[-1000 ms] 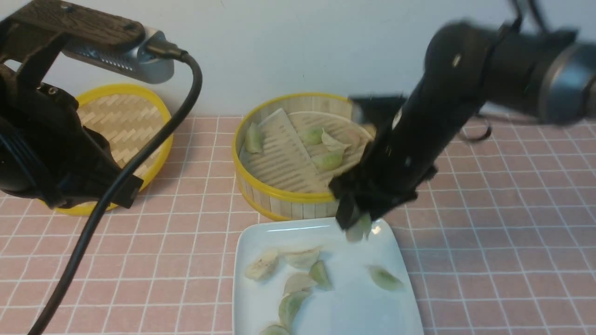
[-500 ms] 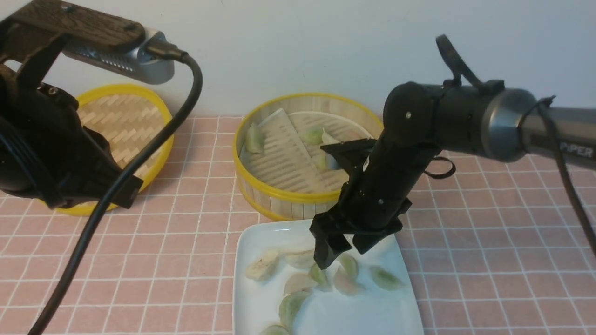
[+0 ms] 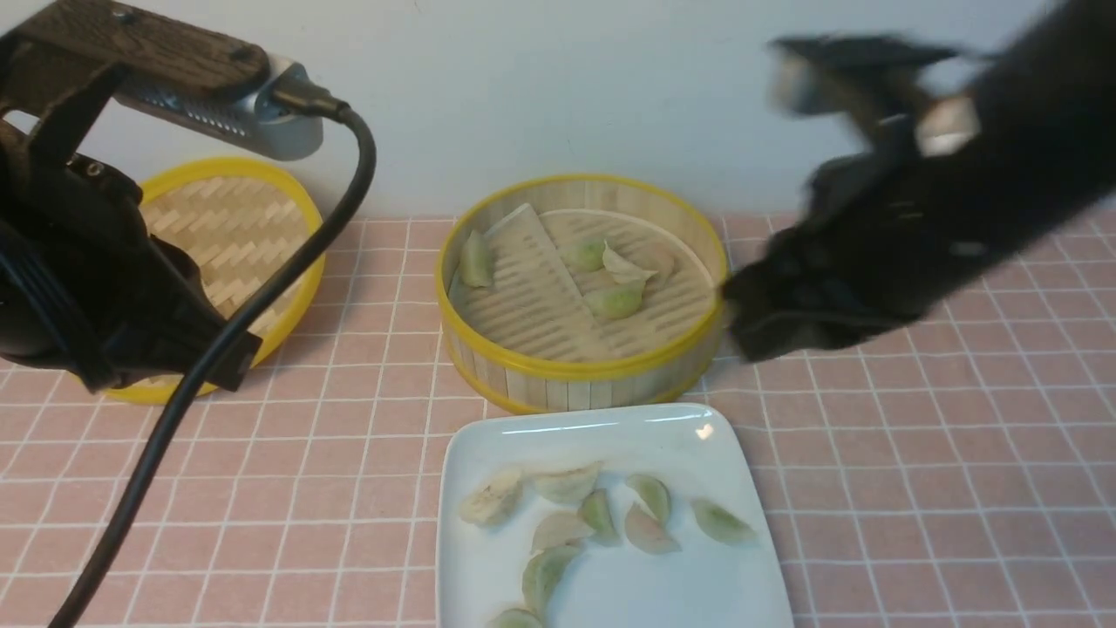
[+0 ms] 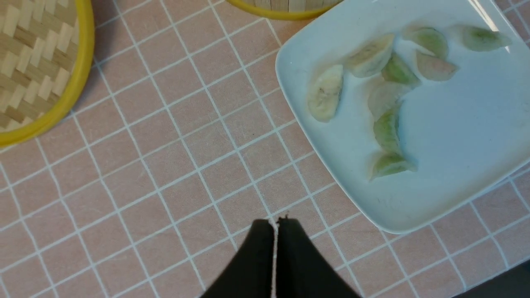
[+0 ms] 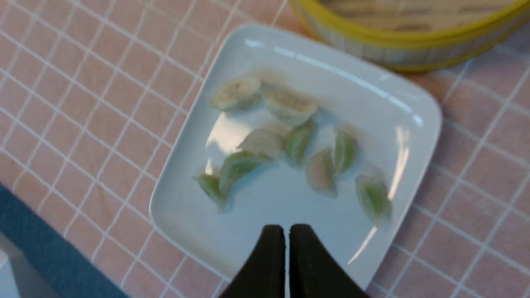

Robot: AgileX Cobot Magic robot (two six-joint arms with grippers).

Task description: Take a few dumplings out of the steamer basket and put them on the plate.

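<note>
Dumplings (image 3: 647, 532) seen scattered on white plate (image 3: 680, 584); more held in steamer basket (image 3: 584, 371). Left end effector (image 4: 276, 221) and right end effector (image 5: 287, 227) pressed together, nothing pinched.

I see nine dumplings (image 5: 239, 166) on the white plate (image 5: 207, 223), some touching. Steamer basket (image 5: 372, 43) stands just beside the plate. My right gripper (image 5: 286, 227) is closed, empty.

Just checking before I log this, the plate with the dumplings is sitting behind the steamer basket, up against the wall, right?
Not quite: the plate with the dumplings is on the near side of the steamer basket, in front of it, as the front view shows.
</note>
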